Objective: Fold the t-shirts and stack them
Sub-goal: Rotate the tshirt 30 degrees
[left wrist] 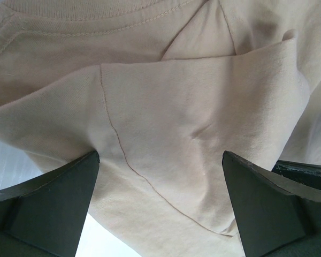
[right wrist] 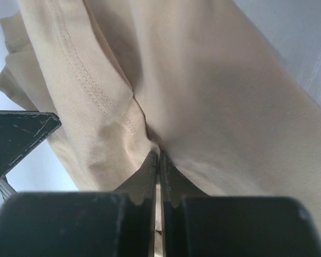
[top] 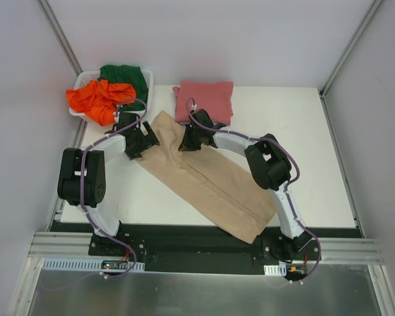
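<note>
A tan-beige t-shirt [top: 214, 187] lies in a long diagonal strip across the white table, its sleeves folded inward. My right gripper [top: 186, 141] is at its collar end, and the right wrist view shows that gripper [right wrist: 159, 154] shut on a pinch of tan cloth [right wrist: 214, 91]. My left gripper [top: 147, 141] is at the shirt's upper left edge. In the left wrist view it [left wrist: 160, 154] stands wide open, with the folded sleeve [left wrist: 192, 107] lying between its fingers [left wrist: 69, 193]. A pinkish-red t-shirt [top: 205, 99] lies folded behind the right gripper. Orange [top: 99, 99] and dark green [top: 126, 76] t-shirts lie crumpled in the basket.
The white slotted basket [top: 78, 84] stands at the table's back left corner. Grey walls with metal posts enclose the table on three sides. The black base rail [top: 197, 247] runs along the near edge.
</note>
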Robot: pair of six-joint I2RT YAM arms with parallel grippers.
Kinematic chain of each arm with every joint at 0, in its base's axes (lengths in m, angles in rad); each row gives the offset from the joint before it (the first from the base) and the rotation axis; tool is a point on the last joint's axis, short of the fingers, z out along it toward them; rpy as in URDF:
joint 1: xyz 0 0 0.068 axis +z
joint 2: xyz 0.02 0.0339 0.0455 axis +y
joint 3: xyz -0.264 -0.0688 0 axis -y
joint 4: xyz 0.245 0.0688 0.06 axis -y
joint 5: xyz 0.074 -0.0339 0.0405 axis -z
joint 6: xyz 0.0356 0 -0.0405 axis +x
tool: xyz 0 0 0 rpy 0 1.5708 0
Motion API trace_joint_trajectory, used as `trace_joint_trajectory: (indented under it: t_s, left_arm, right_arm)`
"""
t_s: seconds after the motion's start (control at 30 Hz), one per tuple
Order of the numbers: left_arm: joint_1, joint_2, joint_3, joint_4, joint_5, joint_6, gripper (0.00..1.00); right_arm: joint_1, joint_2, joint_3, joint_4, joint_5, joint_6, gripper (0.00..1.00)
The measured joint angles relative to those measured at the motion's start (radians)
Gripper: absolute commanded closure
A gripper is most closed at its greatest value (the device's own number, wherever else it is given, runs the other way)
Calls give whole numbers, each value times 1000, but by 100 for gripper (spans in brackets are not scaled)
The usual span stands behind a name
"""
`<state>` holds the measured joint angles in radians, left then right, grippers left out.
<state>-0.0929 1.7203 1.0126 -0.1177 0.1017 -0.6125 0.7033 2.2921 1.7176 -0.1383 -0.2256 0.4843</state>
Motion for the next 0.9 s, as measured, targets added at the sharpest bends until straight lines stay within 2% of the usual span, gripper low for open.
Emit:
trace_joint_trajectory:
  t_s: [0.2,0.43,0.67,0.8,0.9]
  left_arm:
    - [10,0,-2,4,4,-7,1]
    - [16,0,-2,5,4,-10,1]
    - [16,2,-2,5,4,-10,1]
    - [16,4,1,5,9,-9,1]
    - [22,5,2,4,22,-6,1]
  right_arm:
    - [0,-7,-8,1,38,-18,99]
    - [-13,-91,-93,-2,92,-56,99]
    - [-29,-121,-125,-3,105,-69,89]
    - [-29,-122,-127,-7,112,-74,66]
    - [-33,-123,-128,-13,119,-77,32]
